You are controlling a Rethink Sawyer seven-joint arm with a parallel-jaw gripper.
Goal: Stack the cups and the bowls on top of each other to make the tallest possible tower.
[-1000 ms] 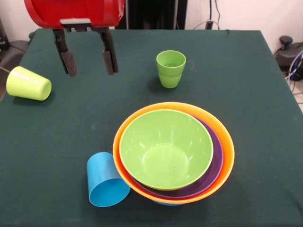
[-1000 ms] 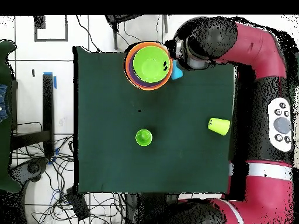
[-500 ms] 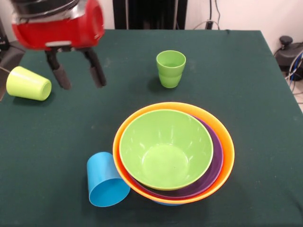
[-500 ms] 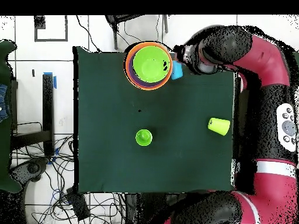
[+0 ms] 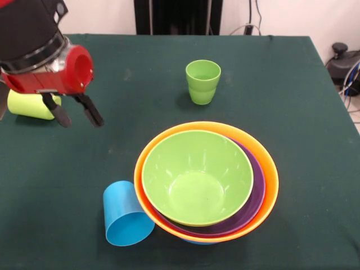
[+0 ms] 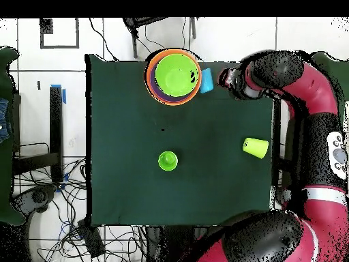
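The tower (image 5: pixel 206 181) (image 6: pixel 173 76) is a nest of bowls near the front edge: a green bowl (image 5: pixel 196 175) inside a purple one, inside a big orange one, with a bit of blue showing underneath. A sky blue cup (image 5: pixel 126 215) (image 6: pixel 206 81) lies on its side against the orange rim. The ridged green cup (image 5: pixel 203 81) (image 6: pixel 168 161) stands upright farther back. A yellow-green cup (image 5: pixel 27 105) (image 6: pixel 255 147) lies on its side at the left, partly hidden behind my gripper (image 5: pixel 79 117), which hangs open and empty well in front of it.
The dark green tablecloth (image 5: pixel 292 101) covers the whole table. Cables and a dark device (image 5: pixel 344 64) lie past the right edge. In the overhead view the red arm (image 6: pixel 310 95) curves along the table's right side.
My gripper has swung left and lower, from above the blue cup to the left of it, tilting as it went. The cups and bowls have not moved.
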